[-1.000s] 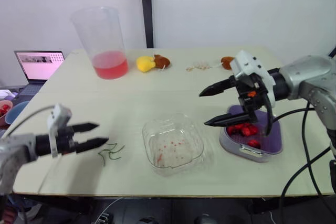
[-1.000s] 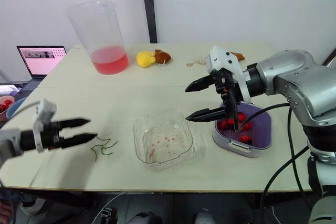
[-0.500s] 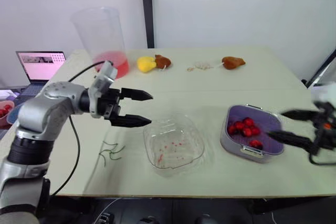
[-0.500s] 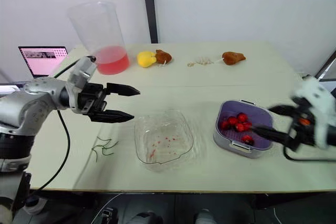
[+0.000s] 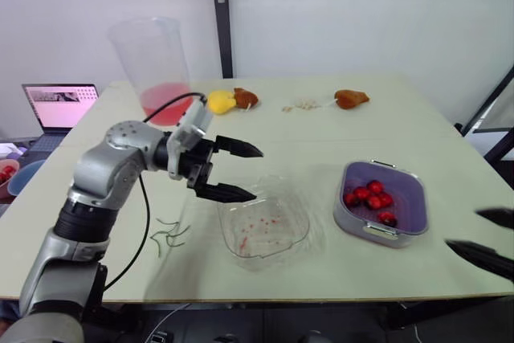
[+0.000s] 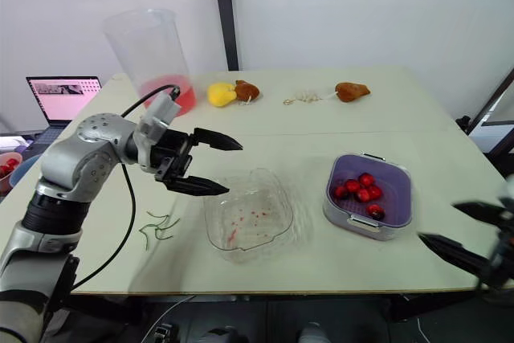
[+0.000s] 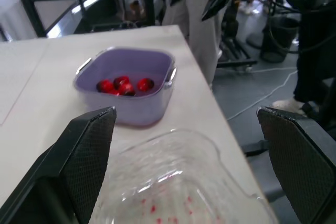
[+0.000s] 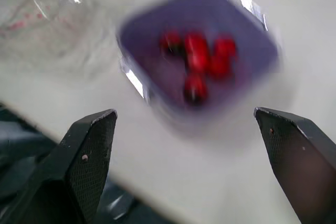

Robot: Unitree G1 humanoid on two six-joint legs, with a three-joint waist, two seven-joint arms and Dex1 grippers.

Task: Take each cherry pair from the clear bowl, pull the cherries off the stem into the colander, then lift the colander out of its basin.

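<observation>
A pale table (image 5: 321, 130) carries everything. At its far left corner stands a tall clear jug (image 5: 152, 62) with pink liquid in the bottom.

The clear bowl (image 5: 303, 218) sits at the middle of the table, near the front edge. I see no cherry pairs in it, just red smears on the bottom.

Towards the front right corner is the purple colander (image 5: 405, 186), seated in its basin (image 5: 365, 230) and well apart from the bowl.

My left gripper (image 5: 257, 174) hovers over the bowl's far left rim, its two fingers spread wide and holding nothing. My right gripper (image 5: 462, 229) hangs off the front right corner, near the colander but clear of it, also spread wide and empty.

Several red cherries (image 5: 371, 196) lie loose inside the colander.

A few bare green stems (image 5: 170, 233) lie on the table just left of the bowl.

I judge the pulling done: bowl emptied, fruit in the colander. The last step is left: lifting the colander out of its basin, not yet begun.
</observation>
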